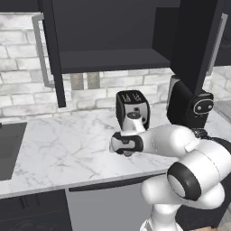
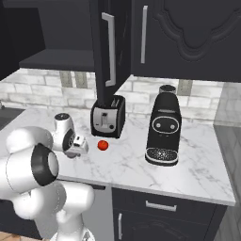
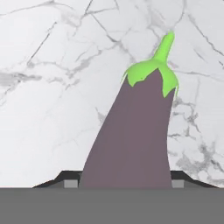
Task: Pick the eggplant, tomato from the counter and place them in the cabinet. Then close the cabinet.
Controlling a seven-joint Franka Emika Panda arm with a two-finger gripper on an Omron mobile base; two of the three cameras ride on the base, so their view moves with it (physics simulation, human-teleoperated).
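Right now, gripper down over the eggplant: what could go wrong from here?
1. The gripper straddles only the eggplant's blunt end; the tapered body may slip or swing.
2. The cabinet shelf sits above the toaster, between open doors; the lift could clip either.
3. The tomato lies near the hand and might get knocked rolling.

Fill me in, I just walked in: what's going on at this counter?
The robot arm is low over the counter, its tool straddling the eggplant, which lies on the marble; whether it is gripped yet is unclear. The tomato sits in front of the toaster. The cabinet above stands open, nothing visible on its shelf.
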